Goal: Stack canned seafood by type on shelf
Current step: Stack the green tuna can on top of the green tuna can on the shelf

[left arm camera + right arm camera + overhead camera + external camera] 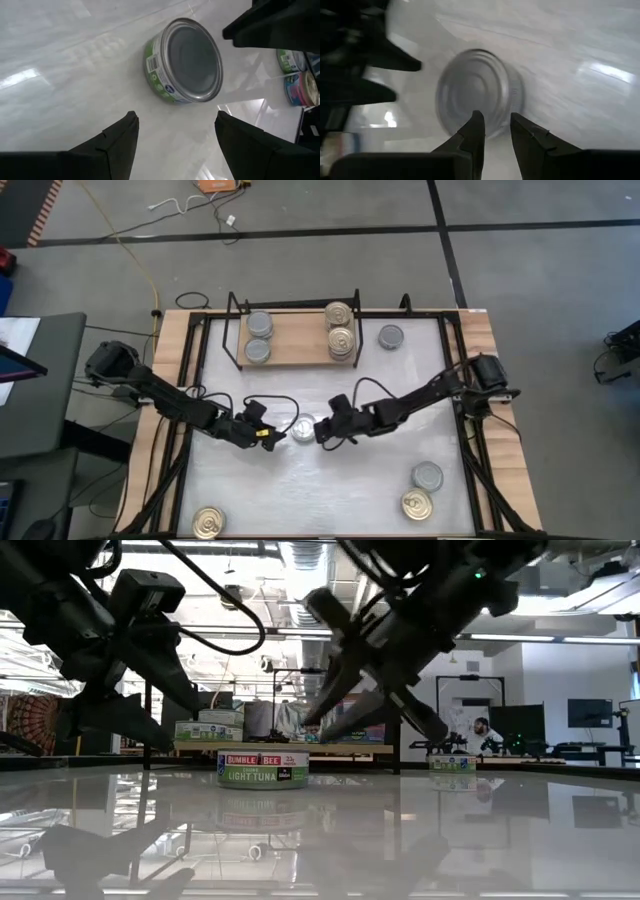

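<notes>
High view: grey-topped round flat tin with a green label (303, 427) sits free mid-tabletop, just between both grippers; glossy white tabletop (330, 490) carries it.

Left gripper (272, 437) has its fingers spread wide, empty, tin just ahead of them in the left wrist view; right gripper (322, 432) is narrowed to a slim gap, holding nothing, tips near the tin's opposite side.

Risks, as I judge them: the two grippers are close enough to clash over one tin; right's narrow gap can't straddle the tin, so it would shove it across the slick surface; a grip on the rim could tip it.

Light wooden shelf in a black wire frame (295, 340) sits at the far edge; grey stack at its left end, gold stack at its right; a wrong-end drop mixes types.
</notes>
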`<action>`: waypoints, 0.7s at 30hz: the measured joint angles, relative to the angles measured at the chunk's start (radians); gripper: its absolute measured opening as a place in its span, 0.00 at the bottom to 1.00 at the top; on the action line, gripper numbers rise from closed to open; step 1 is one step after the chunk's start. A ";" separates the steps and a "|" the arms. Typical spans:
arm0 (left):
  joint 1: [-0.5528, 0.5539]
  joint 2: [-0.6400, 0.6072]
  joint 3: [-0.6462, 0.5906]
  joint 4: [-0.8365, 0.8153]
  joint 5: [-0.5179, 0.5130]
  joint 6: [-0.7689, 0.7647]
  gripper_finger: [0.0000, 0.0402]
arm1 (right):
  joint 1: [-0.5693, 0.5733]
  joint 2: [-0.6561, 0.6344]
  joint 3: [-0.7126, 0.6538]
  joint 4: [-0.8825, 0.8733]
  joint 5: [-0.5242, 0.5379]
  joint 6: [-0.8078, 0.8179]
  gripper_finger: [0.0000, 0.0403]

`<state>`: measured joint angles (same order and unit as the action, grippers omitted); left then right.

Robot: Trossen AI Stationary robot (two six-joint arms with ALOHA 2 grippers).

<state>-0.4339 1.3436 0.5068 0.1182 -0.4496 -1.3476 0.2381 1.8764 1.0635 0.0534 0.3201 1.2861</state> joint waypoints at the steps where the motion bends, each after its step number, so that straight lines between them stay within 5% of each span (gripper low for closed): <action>1: 0.000 0.000 0.000 -0.001 0.000 0.000 0.63 | -0.002 0.013 0.016 -0.023 -0.006 0.000 0.29; 21: 0.000 0.000 0.000 0.004 0.000 -0.001 0.63 | -0.019 0.062 0.063 -0.049 -0.030 0.019 0.29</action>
<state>-0.4339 1.3434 0.5072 0.1219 -0.4500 -1.3489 0.2188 1.9381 1.1269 0.0044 0.2901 1.3052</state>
